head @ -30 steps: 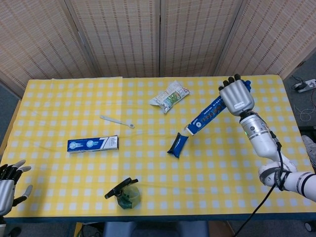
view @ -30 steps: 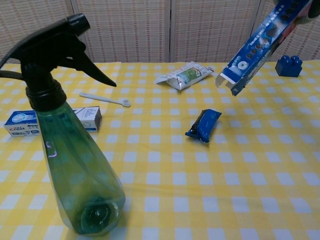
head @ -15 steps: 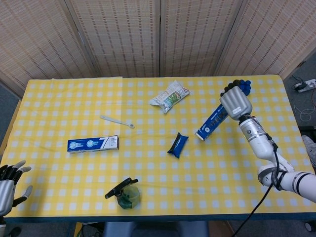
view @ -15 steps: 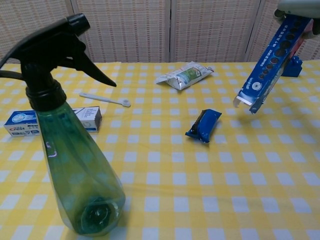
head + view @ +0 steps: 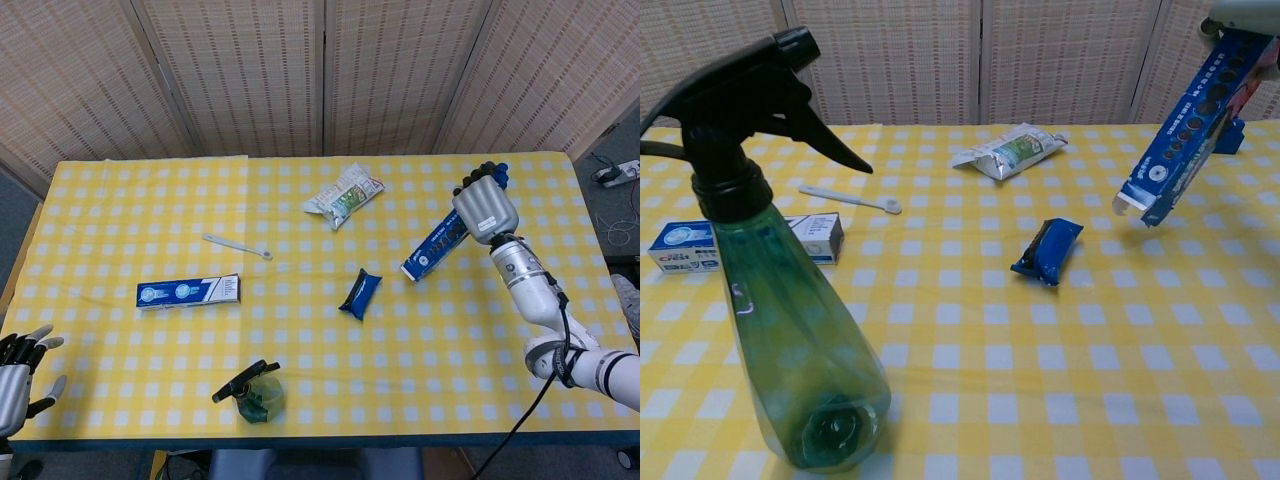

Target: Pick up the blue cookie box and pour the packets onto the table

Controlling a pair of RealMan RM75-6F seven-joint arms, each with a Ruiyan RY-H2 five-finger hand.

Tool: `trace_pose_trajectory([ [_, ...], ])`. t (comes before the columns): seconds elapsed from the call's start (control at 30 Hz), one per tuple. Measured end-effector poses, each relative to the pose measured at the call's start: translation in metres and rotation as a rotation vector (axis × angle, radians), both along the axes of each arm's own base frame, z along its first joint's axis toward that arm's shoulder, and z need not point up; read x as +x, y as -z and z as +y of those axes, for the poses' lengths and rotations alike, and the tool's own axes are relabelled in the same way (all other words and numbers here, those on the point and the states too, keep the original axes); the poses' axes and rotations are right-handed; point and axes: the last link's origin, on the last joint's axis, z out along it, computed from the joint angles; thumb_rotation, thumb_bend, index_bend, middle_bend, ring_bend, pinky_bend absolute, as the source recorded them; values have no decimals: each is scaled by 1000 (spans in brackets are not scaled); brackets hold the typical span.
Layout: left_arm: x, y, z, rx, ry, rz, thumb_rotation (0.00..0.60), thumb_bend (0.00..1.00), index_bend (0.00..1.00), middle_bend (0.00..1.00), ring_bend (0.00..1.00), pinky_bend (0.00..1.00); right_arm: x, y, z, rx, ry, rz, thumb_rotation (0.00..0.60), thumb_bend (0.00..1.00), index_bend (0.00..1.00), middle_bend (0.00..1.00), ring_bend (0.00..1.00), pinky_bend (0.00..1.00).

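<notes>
The right hand [image 5: 484, 207] grips the blue cookie box [image 5: 434, 246] tilted mouth-down above the table [image 5: 120, 220], one blue packet [image 5: 360, 293] already lying out; further packets, if any, remain unseen inside.

We find little legible print. The blue cookie box [image 5: 1188, 128], held tilted with its open end down in the right hand [image 5: 484, 207], carries a row of dark round cookie pictures and a white round emblem near its lower end; we cannot read any wording on it. The blue and white carton [image 5: 750, 240], well to the left of that hand, shows a blue round logo with lettering too small to read. The silver pouch [image 5: 1009, 152] bears green print, also unreadable.
</notes>
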Motion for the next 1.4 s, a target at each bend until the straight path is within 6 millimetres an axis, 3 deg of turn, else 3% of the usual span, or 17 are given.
trace_pose_trajectory([
  [0.13,0,0,0,0,1,0,600,333,354,195,181,88,-3,1,1,0,11,-8,600,143,312,438,289,283],
  [0.53,-1,-1,0,2,0,2,600,333,354,194,181,88,6,-14,-2,-50,-13,-113,600,144,312,439,289,283],
  [0.97,-1,-3,1,8,1,1,600,333,352,195,181,88,41,-39,2,-91,-116,-527,600,144,312,439,289,283],
  [1.13,0,-2,1,7,3,0,600,333,352,195,181,88,52,-35,7,-41,-144,-688,600,144,313,439,289,283],
  [1.4,1,-2,2,6,6,2,600,333,352,195,181,88,59,-13,15,72,-148,-891,600,144,343,468,289,284],
])
